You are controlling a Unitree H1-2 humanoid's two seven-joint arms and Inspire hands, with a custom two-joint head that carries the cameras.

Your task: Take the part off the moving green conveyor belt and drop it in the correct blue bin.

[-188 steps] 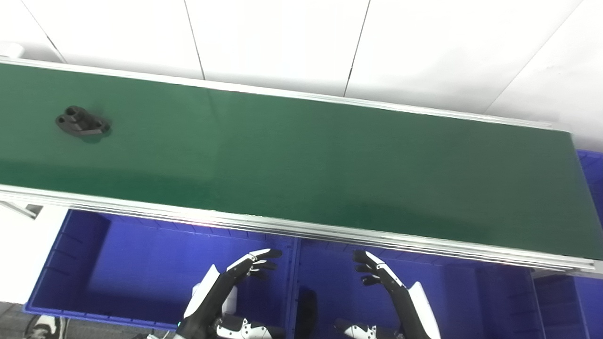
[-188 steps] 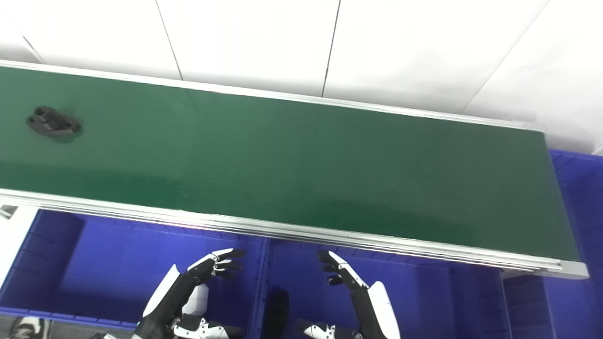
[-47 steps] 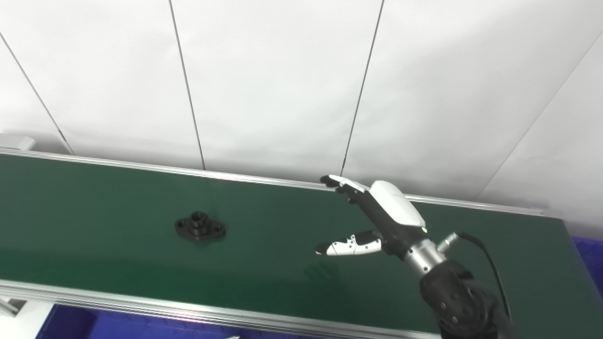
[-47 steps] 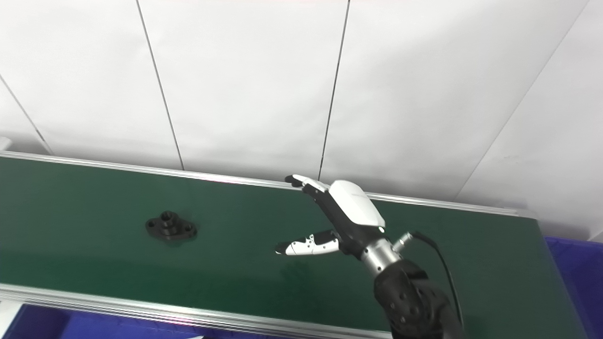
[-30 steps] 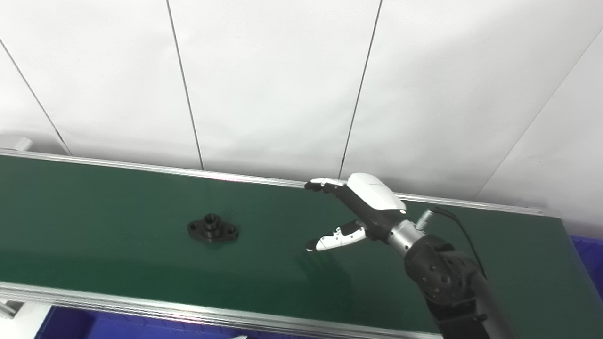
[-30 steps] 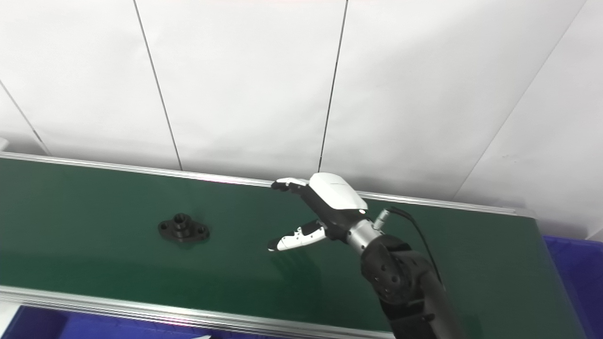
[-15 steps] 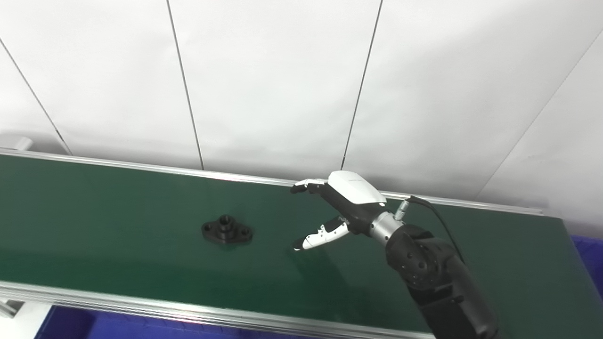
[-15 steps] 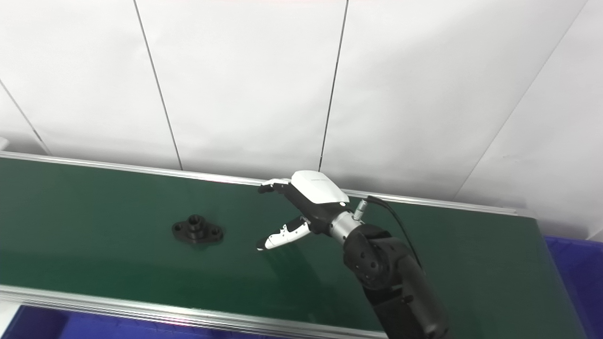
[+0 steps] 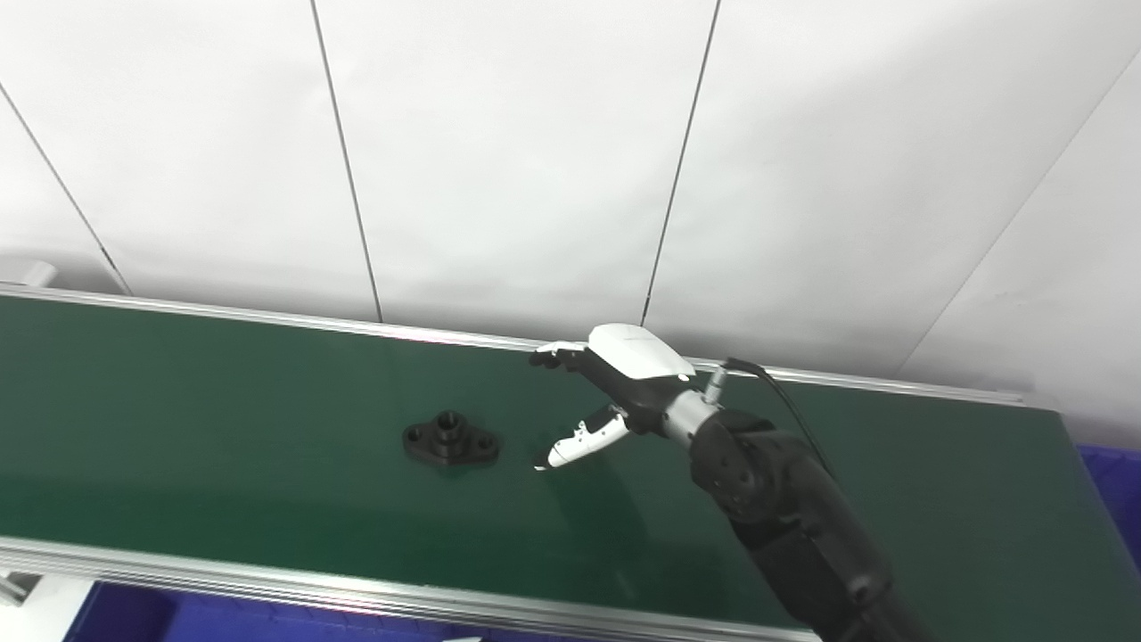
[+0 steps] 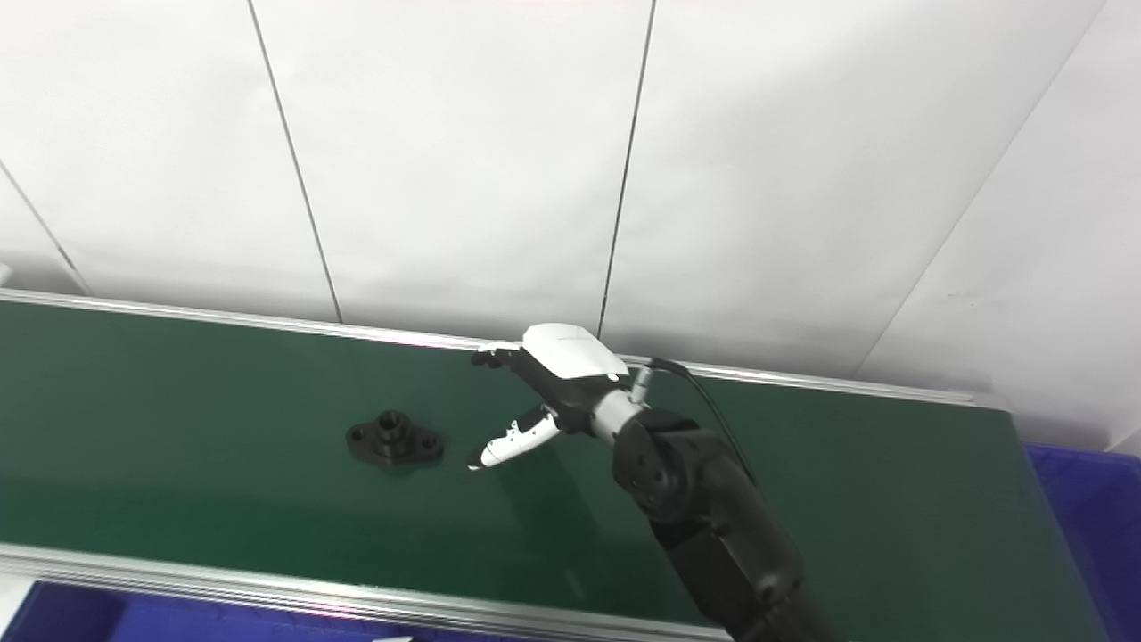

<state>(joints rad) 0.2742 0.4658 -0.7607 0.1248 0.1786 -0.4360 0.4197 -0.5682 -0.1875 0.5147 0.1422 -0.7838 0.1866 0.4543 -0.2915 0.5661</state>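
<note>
A black flanged part [image 9: 450,440] with a raised centre boss and a hole at each end lies flat on the green conveyor belt [image 9: 223,401], left of centre. My right hand [image 9: 615,383] hovers over the belt just to the right of the part, open, with its fingers stretched leftward and its white-tipped thumb [image 9: 575,444] a short gap from the part's right end. Nothing is held. In the right eye view the part [image 10: 395,440] and the right hand [image 10: 553,379] stand the same way. My left hand is out of both views.
The belt's near aluminium rail [image 9: 357,593] runs along the bottom, with a strip of blue bin [image 9: 178,615] below it. Another blue bin [image 10: 1083,499] shows past the belt's right end. White wall panels [image 9: 535,160] rise behind the far rail.
The part has ridden the belt rightward. My right hand has reached further left, so the gap between thumb and part has shrunk to a small one.
</note>
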